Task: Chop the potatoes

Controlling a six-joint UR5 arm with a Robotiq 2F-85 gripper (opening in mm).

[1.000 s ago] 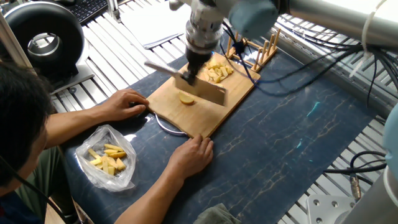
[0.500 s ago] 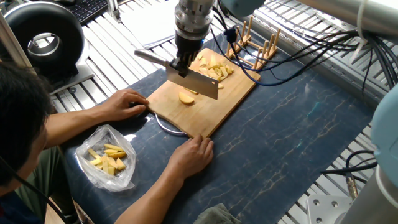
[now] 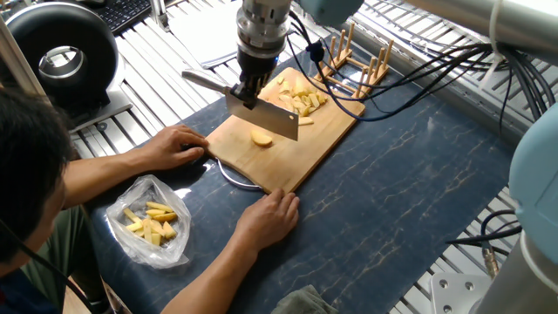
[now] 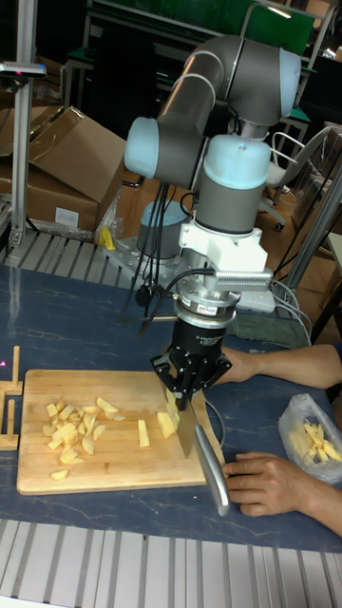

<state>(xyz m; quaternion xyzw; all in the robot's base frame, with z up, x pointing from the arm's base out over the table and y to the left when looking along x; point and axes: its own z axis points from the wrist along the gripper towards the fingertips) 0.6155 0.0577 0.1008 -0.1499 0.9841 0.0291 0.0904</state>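
Since a second ago I have lifted the cleaver (image 3: 261, 113) off the cutting board (image 3: 327, 138) and carried it toward the board's far-left edge; it hangs above the wood, blade tilted. My gripper (image 3: 248, 87) is clenched on the cleaver where blade meets handle. The potatoes (image 3: 301, 96) lie where they were: a heap of cut pieces at the board's far end near the wooden rack (image 3: 362, 65), and one rounded chunk (image 3: 261, 138) near the board's middle, under the blade. A person's two hands (image 3: 179, 144) rest at the board's near edge, unmoved. A clear bag (image 3: 153, 220) of yellow pieces sits well apart from the board. I can read no writing.
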